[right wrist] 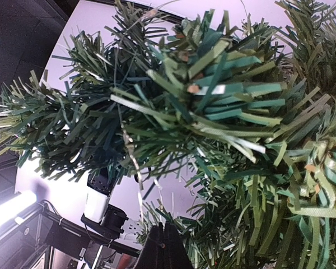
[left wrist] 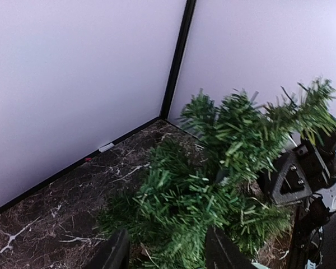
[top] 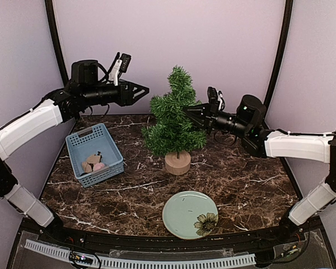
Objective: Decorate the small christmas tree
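Observation:
The small christmas tree (top: 173,120) stands upright at the middle of the table on its round light-wood stump (top: 177,162). My left gripper (top: 143,89) hovers at the tree's upper left, just short of the branches. In the left wrist view that gripper (left wrist: 165,255) is open, its dark fingers (left wrist: 109,255) apart, with the green branches (left wrist: 213,162) just beyond them. My right gripper (top: 190,110) reaches into the tree's right side. In the right wrist view it (right wrist: 163,246) is shut among the needles, with a thin pale strand (right wrist: 133,159) hanging from a branch above it.
A blue slotted basket (top: 81,143) holding a few small pinkish and brown pieces stands left of the tree. A pale green plate (top: 182,210) with a flower print lies near the front edge. Curved lilac walls with black posts (top: 55,39) enclose the back.

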### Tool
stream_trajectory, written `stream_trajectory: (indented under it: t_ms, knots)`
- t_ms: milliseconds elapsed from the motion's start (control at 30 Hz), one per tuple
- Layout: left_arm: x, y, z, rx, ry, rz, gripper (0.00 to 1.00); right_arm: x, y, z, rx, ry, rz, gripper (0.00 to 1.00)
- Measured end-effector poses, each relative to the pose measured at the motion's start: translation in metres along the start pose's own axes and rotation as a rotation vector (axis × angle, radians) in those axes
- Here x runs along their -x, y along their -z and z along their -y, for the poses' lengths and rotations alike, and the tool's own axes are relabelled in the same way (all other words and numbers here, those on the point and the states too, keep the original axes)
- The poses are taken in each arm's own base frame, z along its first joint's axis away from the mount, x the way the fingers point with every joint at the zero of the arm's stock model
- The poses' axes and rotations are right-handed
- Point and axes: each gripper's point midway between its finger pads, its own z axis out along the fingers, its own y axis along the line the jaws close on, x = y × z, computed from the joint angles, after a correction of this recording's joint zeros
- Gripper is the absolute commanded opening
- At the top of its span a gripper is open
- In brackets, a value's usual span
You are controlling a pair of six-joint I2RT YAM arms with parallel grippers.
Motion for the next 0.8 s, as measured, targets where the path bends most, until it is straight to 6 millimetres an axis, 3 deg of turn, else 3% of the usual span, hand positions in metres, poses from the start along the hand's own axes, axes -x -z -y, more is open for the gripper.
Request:
stream_trajectory:
  t_ms: [200, 467, 600, 800]
  knots:
    - [-0.004, 0.015, 0.036, -0.168, -0.109, 0.010, 0.41, 0.000, 0.000, 0.000, 0.000, 0.001, -0.002, 0.00]
    - [0.003, 0.001, 0.080, -0.320, -0.282, 0.026, 0.37, -0.001, 0.000, 0.000, 0.002, 0.001, -0.008, 0.00]
    - [0.005, -0.015, 0.086, -0.340, -0.338, 0.024, 0.37, -0.002, 0.000, 0.000, 0.002, 0.003, -0.009, 0.00]
    - [-0.011, -0.035, 0.081, -0.350, -0.365, -0.040, 0.37, -0.002, 0.000, 0.000, 0.003, 0.003, -0.012, 0.00]
